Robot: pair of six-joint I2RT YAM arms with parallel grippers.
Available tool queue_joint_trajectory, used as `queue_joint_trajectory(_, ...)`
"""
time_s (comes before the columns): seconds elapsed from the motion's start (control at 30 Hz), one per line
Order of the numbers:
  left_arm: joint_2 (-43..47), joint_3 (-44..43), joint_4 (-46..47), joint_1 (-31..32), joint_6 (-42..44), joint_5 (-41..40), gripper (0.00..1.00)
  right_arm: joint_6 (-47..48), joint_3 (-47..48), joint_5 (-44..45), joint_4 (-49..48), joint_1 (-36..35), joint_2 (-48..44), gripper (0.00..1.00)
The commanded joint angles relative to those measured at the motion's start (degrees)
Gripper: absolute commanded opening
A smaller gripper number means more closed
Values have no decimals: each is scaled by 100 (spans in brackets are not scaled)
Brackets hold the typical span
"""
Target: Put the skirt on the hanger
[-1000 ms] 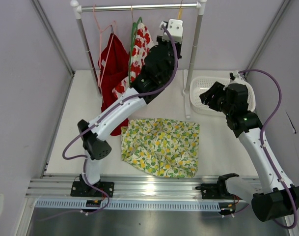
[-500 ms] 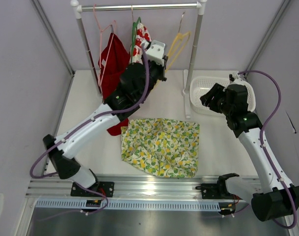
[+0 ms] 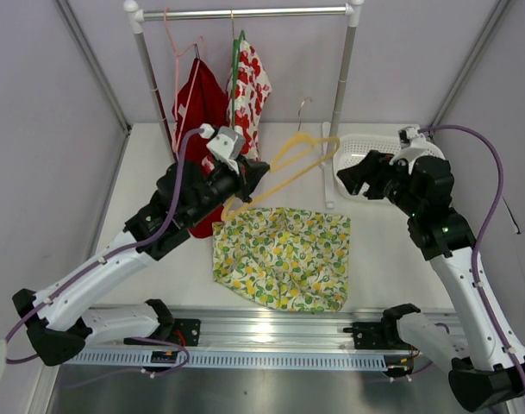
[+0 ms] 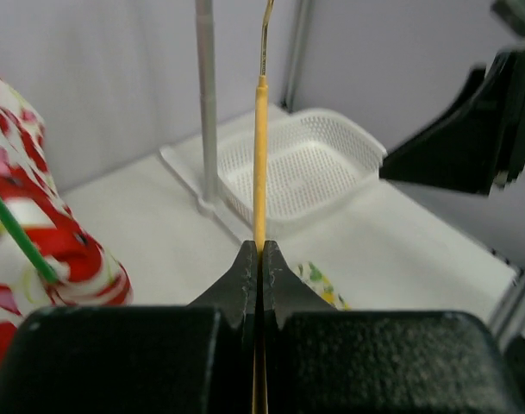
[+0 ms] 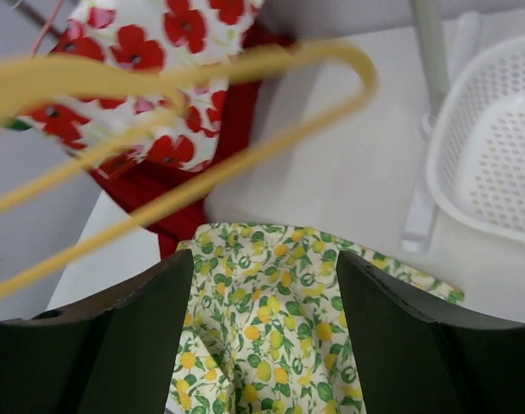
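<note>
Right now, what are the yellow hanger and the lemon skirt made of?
The hanger looks like smooth yellow plastic or coated wire, I can't tell which: it is thin, stiff and evenly coloured. The skirt looks like soft, matte printed cloth: it lies wrinkled and limp.

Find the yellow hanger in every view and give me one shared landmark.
Top external: the hanger is at centre, tilted, just beyond the skirt.
Left wrist: edge-on, a thin vertical line at centre, rising from the shut left gripper.
Right wrist: blurred, across the upper left.
Shared landmark: the white basket, right of the hanger in all three.
</note>
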State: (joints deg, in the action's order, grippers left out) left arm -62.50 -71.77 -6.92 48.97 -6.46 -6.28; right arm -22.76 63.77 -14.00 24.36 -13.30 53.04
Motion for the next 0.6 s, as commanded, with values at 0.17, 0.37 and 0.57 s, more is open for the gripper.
queue_joint_trajectory(0.17,115,796,-108,-45,-786,584,0,826,883,880,-423,-1814,277,80)
queue_joint_trajectory(0.37,36,840,-55,-45,-945,944,0,940,980,1171,-564,-2098,593,83)
queue_joint_trajectory(0.57,80,954,24,-37,-1033,1129,0,949,962,1583,-713,-2361,1033,82)
